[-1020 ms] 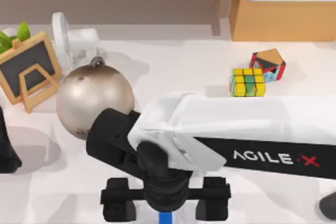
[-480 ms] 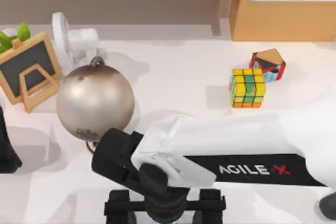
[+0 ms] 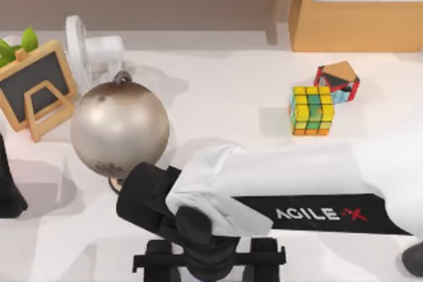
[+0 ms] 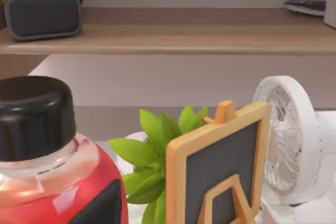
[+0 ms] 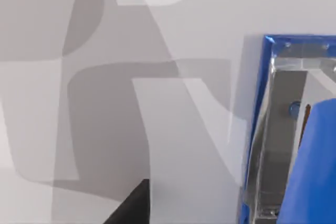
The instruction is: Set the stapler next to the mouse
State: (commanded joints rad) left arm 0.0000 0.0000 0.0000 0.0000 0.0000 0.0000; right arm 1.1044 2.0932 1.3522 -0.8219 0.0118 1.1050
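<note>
Step in hand: acquisition of the stapler [image 5: 278, 129]. My right claw [image 3: 208, 265] hangs at the 6 o'clock edge of the surface [image 3: 231, 97], pointing down. The right wrist view shows the stapler lying on the surface directly under it, blue shell with bright metal inside. I cannot tell how far the claw is open or whether it has hold of the stapler. The mouse [image 3: 415, 259] sits at about 4 o'clock, well apart from the claw. In my judgement, the next move calls for a confirmed grip, a lift, then a carry toward 4 o'clock and a set-down just beside the mouse without touching it. That path looks unobstructed. The metal sphere [image 3: 119, 129] stands near the arm at 9 o'clock, and the puzzle cube [image 3: 311, 110] at 2 o'clock. My left arm is idle, facing the chalkboard [image 4: 220, 171].
</note>
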